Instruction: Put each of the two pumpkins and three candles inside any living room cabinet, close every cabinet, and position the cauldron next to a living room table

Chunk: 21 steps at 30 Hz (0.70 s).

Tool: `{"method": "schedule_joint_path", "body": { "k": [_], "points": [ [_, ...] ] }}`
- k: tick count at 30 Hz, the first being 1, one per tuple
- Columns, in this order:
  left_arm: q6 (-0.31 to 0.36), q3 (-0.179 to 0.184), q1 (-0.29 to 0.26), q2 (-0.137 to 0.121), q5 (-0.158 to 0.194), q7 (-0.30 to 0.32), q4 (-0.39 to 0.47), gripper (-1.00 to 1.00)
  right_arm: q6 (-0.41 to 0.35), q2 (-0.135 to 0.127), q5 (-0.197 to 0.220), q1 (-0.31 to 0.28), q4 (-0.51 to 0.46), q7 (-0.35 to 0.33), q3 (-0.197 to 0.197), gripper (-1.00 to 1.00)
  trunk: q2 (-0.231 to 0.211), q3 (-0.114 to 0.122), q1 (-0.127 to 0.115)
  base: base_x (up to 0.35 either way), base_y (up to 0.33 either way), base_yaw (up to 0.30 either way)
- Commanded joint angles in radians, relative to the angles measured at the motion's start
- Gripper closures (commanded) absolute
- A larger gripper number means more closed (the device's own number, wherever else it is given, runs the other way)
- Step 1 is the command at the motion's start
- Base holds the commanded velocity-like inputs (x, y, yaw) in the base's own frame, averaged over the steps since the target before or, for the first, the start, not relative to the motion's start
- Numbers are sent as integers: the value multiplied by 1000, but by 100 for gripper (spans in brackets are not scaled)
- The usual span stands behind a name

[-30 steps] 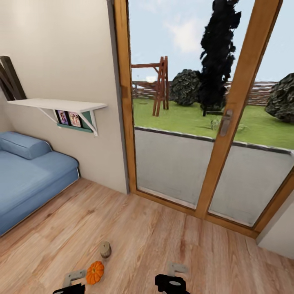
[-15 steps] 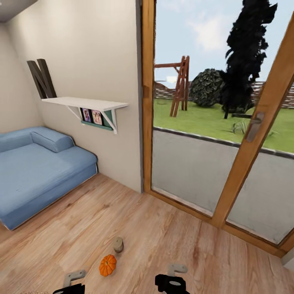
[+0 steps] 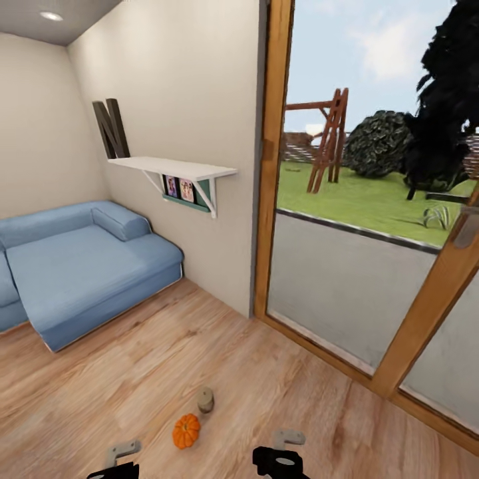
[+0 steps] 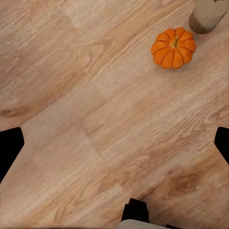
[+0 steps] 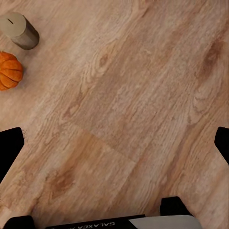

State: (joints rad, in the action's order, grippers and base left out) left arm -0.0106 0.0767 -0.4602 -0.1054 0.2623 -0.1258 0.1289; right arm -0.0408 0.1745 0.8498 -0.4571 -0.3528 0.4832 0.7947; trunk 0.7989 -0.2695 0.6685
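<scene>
Wood floor (image 3: 133, 372) by the blue sofa (image 3: 80, 266): pumpkin (image 3: 186, 430) and candle (image 3: 205, 400) sit close together, unpicked. Both grippers spread wide, holding nothing; next, probably lower one over the pumpkin.

A home living room: blue sofa (image 3: 80, 263) against a beige wall, white wall shelf (image 3: 174, 167) with small framed photos (image 3: 179, 189) beneath, wood plank floor (image 3: 133, 372), and a wood-framed glass door (image 3: 372, 253) looking out on a lawn (image 3: 372, 199) with a wooden swing frame (image 3: 327, 140).
</scene>
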Motion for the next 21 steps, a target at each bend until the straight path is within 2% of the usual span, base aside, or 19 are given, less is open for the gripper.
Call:
{"method": "schedule_joint_path", "body": {
  "k": [1,21],
  "points": [
    [0,0,0,0,0,0,0,-100,0,0,0,0,0,0,0,-100,0,0,0,80,-77,292],
    [1,0,0,1,0,0,0,-100,-1,0,0,0,0,0,0,-100,0,0,0,219,-213,292]
  ]
}}
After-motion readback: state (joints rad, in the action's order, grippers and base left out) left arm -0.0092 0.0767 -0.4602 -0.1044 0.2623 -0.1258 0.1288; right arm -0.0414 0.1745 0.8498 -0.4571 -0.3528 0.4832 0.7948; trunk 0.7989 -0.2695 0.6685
